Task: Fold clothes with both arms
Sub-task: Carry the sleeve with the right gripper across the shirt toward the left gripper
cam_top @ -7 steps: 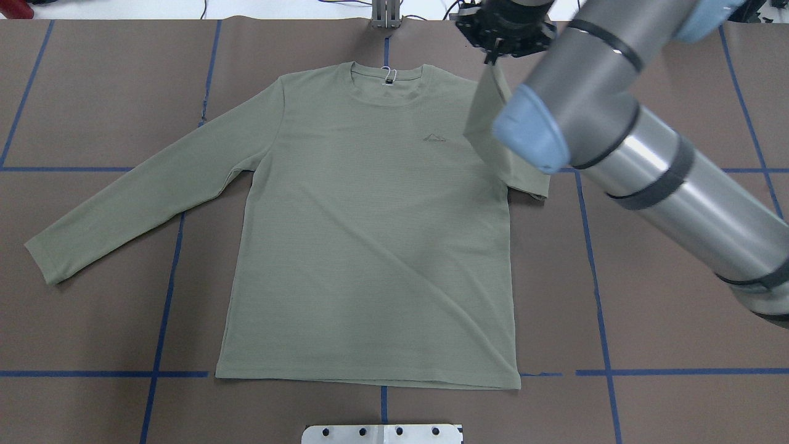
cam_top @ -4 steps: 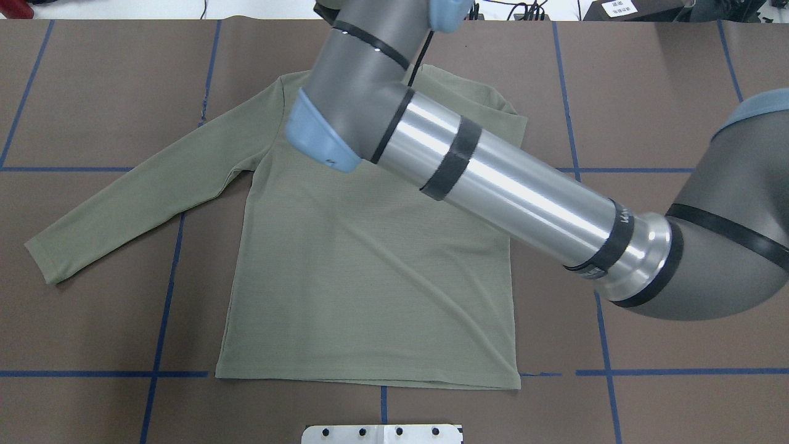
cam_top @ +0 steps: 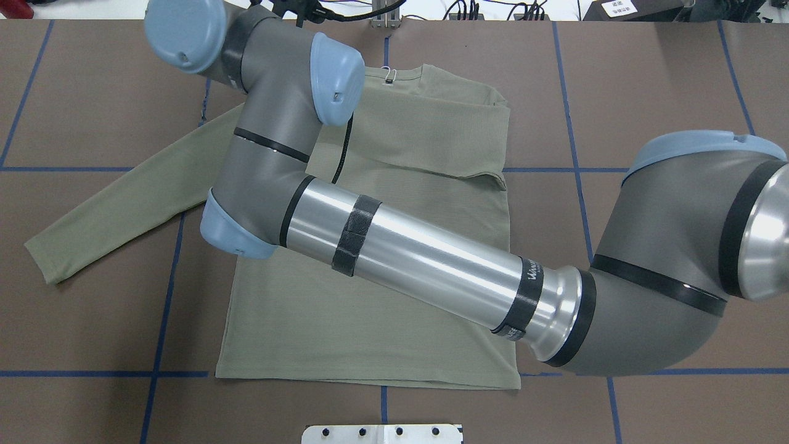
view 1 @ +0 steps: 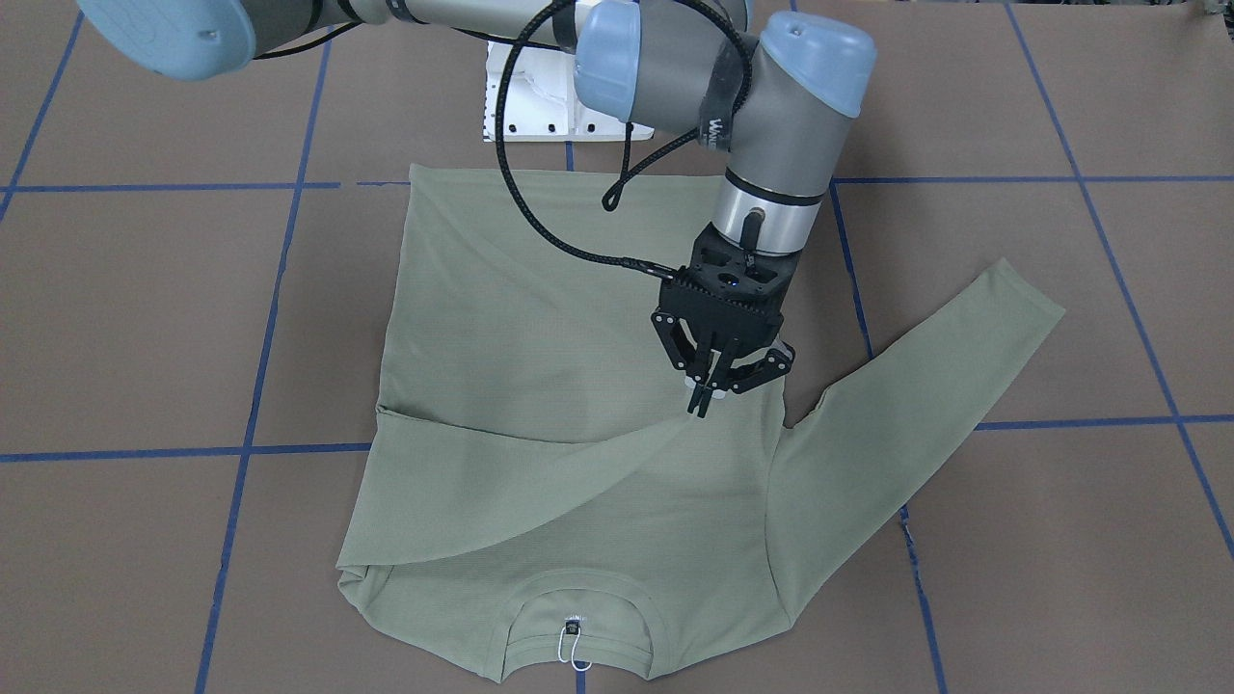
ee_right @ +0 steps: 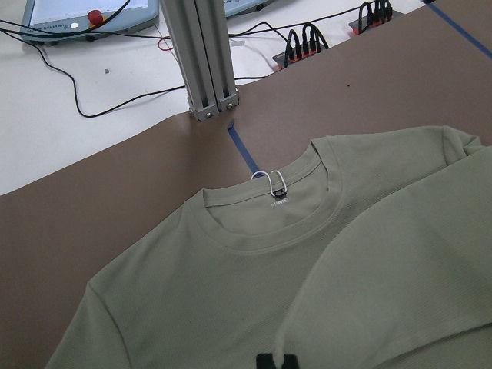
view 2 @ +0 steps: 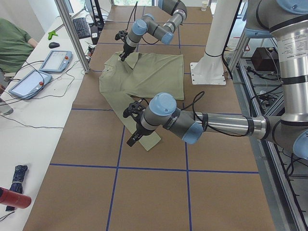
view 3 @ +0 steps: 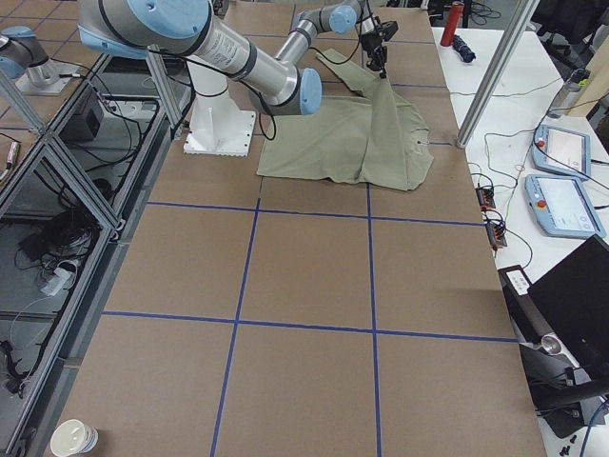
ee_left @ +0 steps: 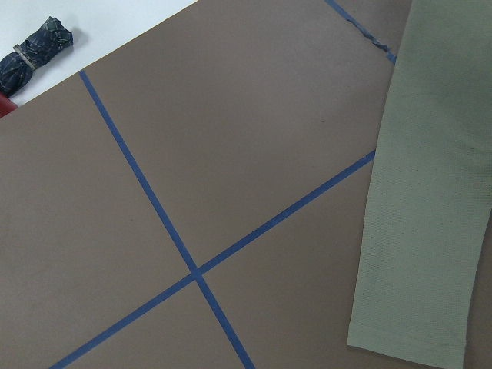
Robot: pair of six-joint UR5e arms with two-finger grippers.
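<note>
You have the right gripper [view 1: 704,395] clamped on a sleeve [view 1: 521,492] of the sage-green shirt [view 1: 540,318], which lies flat on the brown table [view 1: 145,318], sleeve drawn across its chest; the left gripper [view 2: 134,126], above the other cuff [view 2: 149,142], is open

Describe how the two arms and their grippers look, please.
The right arm and left arm are grey tubes with polished silver sections, light-blue rounded joint caps and black bands. A black braided cable runs to the right wrist. The right gripper is black, with a ribbed body and two slim linked fingers.
</note>
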